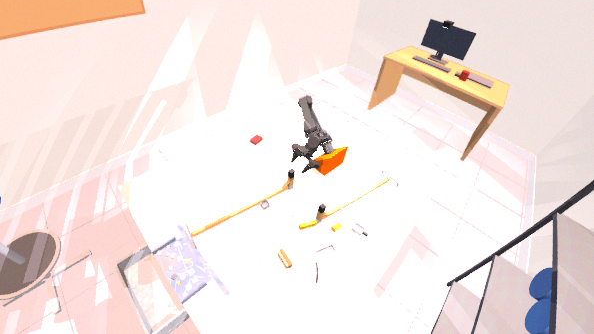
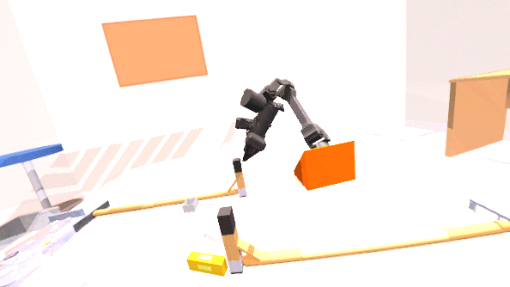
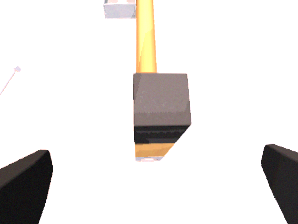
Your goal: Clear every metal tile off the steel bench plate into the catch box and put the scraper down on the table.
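Above the white table (image 1: 240, 127), the grey six-joint arm (image 2: 300, 113) hangs its dark parallel-jaw gripper (image 2: 249, 153) over the long yellow wooden scraper's (image 1: 240, 210) black-capped upright handle (image 3: 161, 107), jaws spread wide and empty, likely to straddle it. Small metal tiles (image 1: 182, 262) lie on the steel bench plate (image 1: 192, 289).

Claw (image 2: 250, 153) hung w/ tips pointed down, just above & slightly right of the dark-capped upright grip (image 2: 237, 168) of the far scraper (image 2: 163, 202), not touching it, holding nothing. A small grey open box (image 2: 190, 204) sat beside that pole. An orange wedge (image 2: 328, 165) stood at the arm's base. A second scraper (image 2: 369, 248) lay nearer on the surface (image 2: 386, 199), a yellow block (image 2: 207, 263) by its grip.
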You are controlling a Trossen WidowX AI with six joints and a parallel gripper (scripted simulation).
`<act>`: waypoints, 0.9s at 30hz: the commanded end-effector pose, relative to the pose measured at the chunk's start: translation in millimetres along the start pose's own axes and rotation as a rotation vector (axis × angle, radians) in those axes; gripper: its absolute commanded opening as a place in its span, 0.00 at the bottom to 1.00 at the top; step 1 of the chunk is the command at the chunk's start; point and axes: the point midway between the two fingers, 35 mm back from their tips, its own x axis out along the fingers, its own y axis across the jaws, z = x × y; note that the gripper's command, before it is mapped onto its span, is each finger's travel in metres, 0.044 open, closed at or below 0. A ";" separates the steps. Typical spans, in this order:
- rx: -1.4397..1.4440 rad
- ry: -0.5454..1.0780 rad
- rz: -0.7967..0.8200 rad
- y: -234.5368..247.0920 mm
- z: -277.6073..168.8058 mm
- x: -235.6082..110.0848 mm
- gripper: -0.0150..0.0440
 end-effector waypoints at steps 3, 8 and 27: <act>0.000 -0.006 -0.001 -0.6 -2.5 5.3 1.00; 0.000 -0.003 0.001 0.5 -2.1 12.3 1.00; 0.002 0.000 0.005 2.5 -0.9 43.6 1.00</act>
